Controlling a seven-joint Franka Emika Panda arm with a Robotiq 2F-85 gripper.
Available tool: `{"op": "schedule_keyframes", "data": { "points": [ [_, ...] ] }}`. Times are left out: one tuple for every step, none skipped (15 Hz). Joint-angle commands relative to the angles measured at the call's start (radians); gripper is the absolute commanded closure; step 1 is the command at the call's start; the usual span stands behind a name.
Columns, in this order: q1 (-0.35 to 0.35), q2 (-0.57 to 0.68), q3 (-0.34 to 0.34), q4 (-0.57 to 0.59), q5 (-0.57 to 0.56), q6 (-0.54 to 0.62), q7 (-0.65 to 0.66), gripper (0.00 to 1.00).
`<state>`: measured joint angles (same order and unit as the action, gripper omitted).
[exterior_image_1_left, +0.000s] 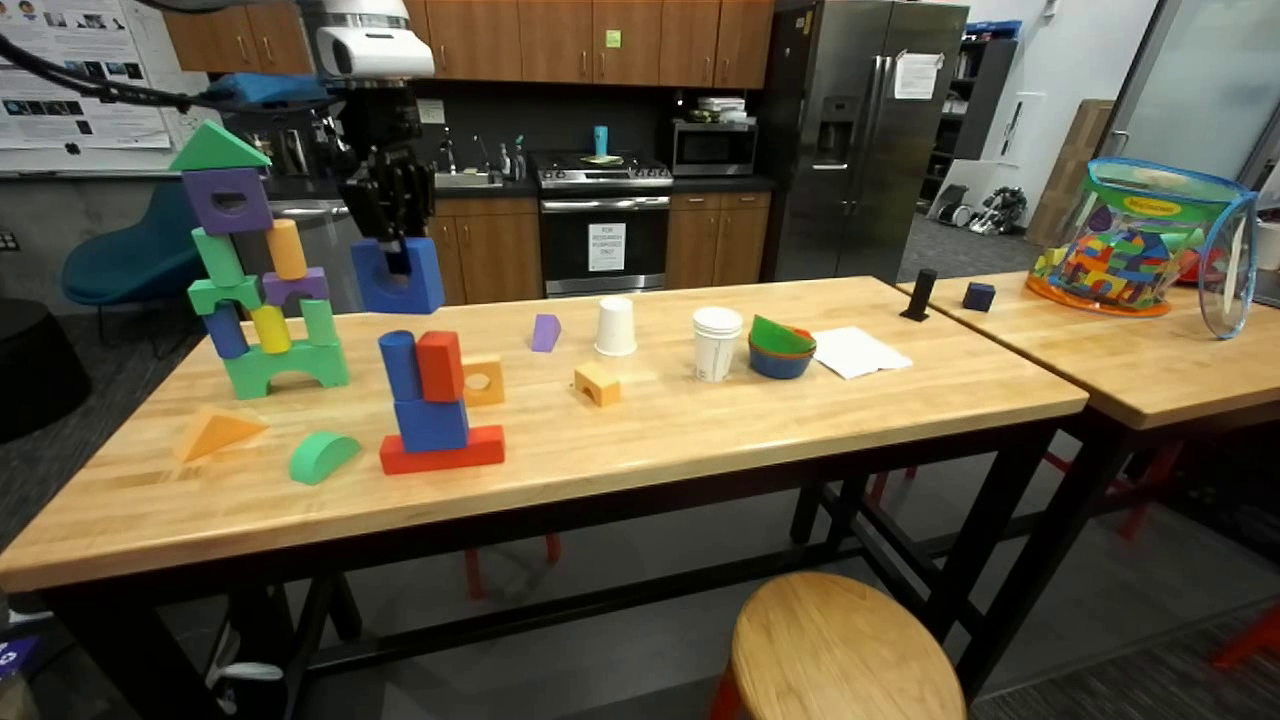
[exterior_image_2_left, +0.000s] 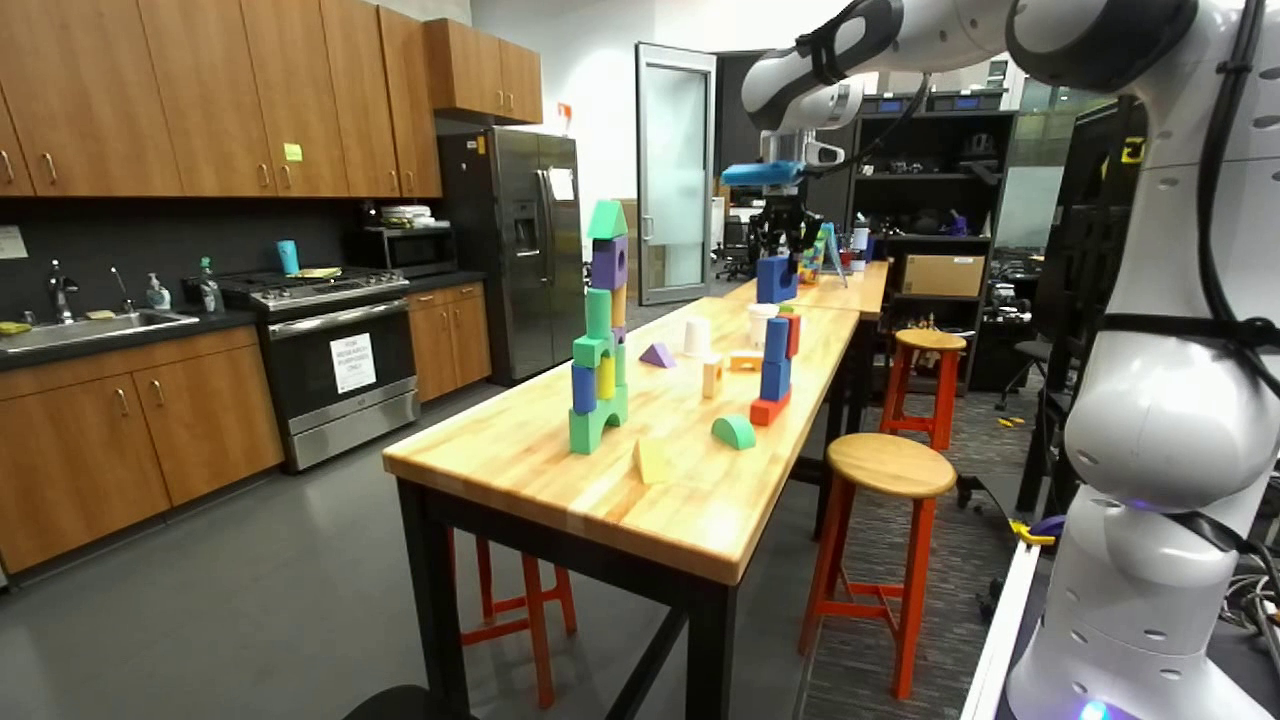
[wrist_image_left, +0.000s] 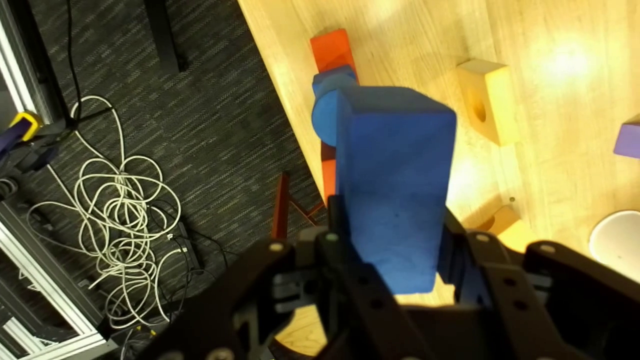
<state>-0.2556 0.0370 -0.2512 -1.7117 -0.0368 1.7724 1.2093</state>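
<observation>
Gripper (wrist_image_left: 394, 212): both fingers are clamped on the broad faces of the blue block (exterior_image_1_left: 428, 275). Surroundings: the table (exterior_image_1_left: 640, 440) lies below; on it stand the tall tower (exterior_image_1_left: 270, 328) and the shorter stack (exterior_image_1_left: 432, 425). Handling: I judge the block light, fairly stiff with perhaps a slight give, and not fragile; its matt surface should not slip readily. Hold: I would take it across its thickness, as the fingers do now, with the pads opposed, since the opening in the broad face reduces contact area. I cannot tell how much pad rests on solid material. Position: the block sits between the fingertips and extends below them, above the table. In both exterior views it hangs just above the shorter stack, apart from it.
</observation>
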Motion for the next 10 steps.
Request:
{"op": "schedule_keyframes", "data": {
  "points": [
    [0.001, -0.004, -0.004, 0.005, 0.001, -0.008, -0.004, 0.60],
    [0.001, -0.009, -0.005, 0.005, 0.001, -0.011, -0.006, 0.60],
    [0.001, -0.012, -0.005, 0.004, 0.001, -0.012, -0.007, 0.60],
    [0.001, -0.013, -0.005, 0.004, 0.001, -0.013, -0.007, 0.60],
    [0.001, -0.013, -0.005, 0.003, 0.001, -0.013, -0.007, 0.60],
    [0.001, -0.013, -0.005, 0.002, 0.001, -0.013, -0.007, 0.60],
    [0.001, -0.013, -0.005, 0.002, 0.001, -0.013, -0.007, 0.60],
    [0.001, -0.013, -0.005, 0.002, 0.001, -0.013, -0.008, 0.60],
    [0.001, -0.013, -0.005, 0.002, 0.001, -0.013, -0.008, 0.60],
    [0.001, -0.013, -0.005, 0.002, 0.001, -0.013, -0.008, 0.85]
  ]
}}
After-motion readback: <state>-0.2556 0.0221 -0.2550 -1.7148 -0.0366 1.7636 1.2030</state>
